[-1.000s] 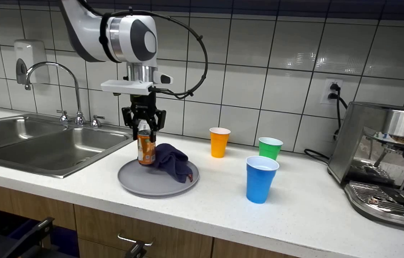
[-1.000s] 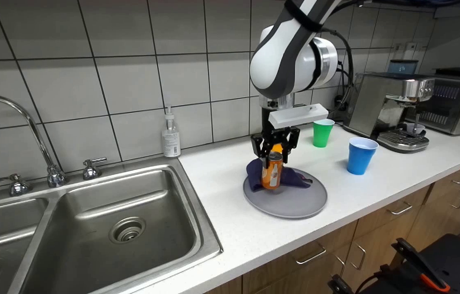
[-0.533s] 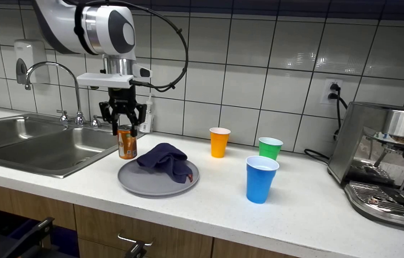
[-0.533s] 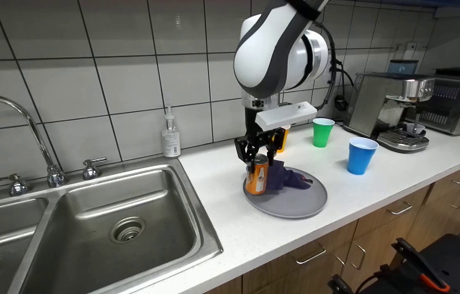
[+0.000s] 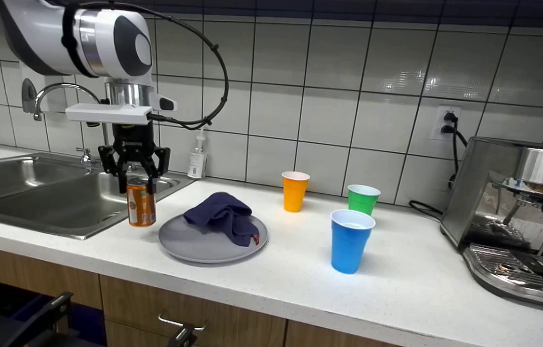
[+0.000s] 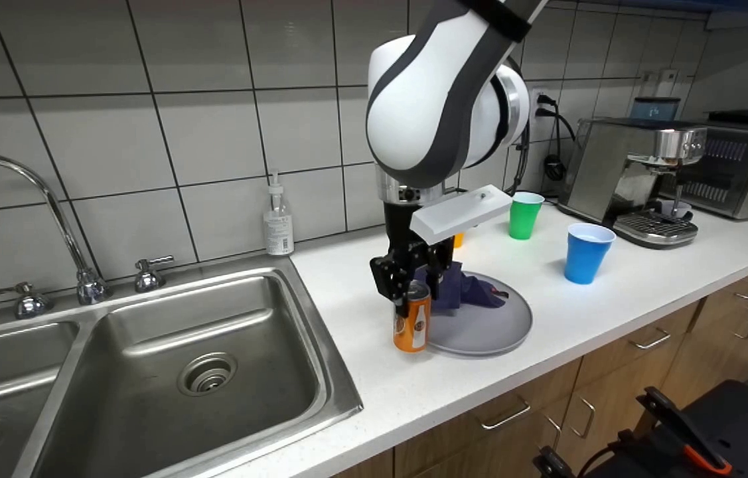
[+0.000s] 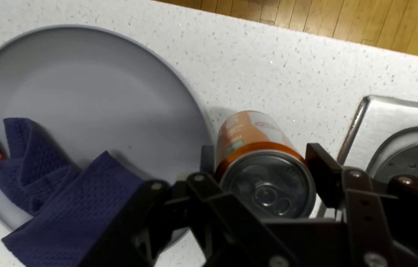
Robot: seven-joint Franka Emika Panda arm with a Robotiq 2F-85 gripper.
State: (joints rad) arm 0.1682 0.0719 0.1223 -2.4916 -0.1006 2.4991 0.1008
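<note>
Carried towards nine o'clock in an exterior view, an orange cylindrical metal drink can (image 5: 141, 208) is now just off the rim of a round matt grey plate (image 5: 182, 241), where a second ago it hung over that plate; the plate and its crumpled navy waffle-weave cloth (image 5: 220, 217) lie as they lay.

Clamped around the can's upper wall is a black two-fingered gripper (image 7: 262, 168): in the wrist view one finger presses at ten o'clock of the lid, its opposite between two and three. Held that high and upright, the can probably keeps steady with its base clear of the fingers; whether the base touches the white speckled countertop (image 7: 253, 63) cannot be told.

Close by, towards ten o'clock in the wrist view, the plate lies flat. From about five to nine o'clock on it the cloth is bunched, seemingly dropped rather than folded. At three o'clock of the can begins the rim of a stainless-steel double sink (image 7: 398, 115).

Farther off, in an exterior view, a clear plastic pump bottle (image 5: 196, 163) stands at two o'clock by the white tiled wall (image 5: 329, 62), plausibly handy for the sink. An orange plastic cup (image 5: 295, 193) and a green plastic cup (image 5: 363, 201) stand at three o'clock, a blue plastic cup (image 5: 350, 246) between three and four, all mouth up on narrow bases. Beyond them, at three o'clock, a stainless-steel espresso machine (image 5: 476, 193) stands near a white wall socket (image 5: 439, 113), presumably for power.
</note>
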